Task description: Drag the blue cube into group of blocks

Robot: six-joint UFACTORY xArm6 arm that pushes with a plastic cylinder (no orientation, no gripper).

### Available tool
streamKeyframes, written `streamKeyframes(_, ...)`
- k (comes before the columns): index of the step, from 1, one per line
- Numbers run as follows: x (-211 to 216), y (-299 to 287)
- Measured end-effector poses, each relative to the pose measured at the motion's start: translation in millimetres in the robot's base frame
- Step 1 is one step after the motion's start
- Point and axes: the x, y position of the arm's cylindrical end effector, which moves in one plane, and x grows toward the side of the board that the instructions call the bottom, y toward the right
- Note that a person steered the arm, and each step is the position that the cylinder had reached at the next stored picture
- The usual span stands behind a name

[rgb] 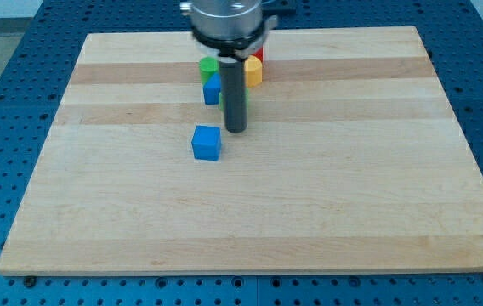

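A blue cube sits alone on the wooden board, a little left of centre in the upper half. My tip rests on the board just to the right of it and slightly above, a small gap apart. Behind the rod, near the view's top, stands a group of blocks: a green block, a second blue block, a yellow block, a red block mostly hidden, and a green sliver beside the rod. The rod hides part of the group.
The board lies on a blue perforated table that shows on all sides. The arm's round grey body hangs over the board's top edge above the group.
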Motion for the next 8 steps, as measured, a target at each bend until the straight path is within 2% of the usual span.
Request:
streamKeyframes(1,6.9,-14.6)
streamKeyframes(4,15.1,-114.9)
streamKeyframes(5,78.0,-125.8)
streamKeyframes(6,93.5,-83.5)
streamKeyframes(8,-5.7,-9.7)
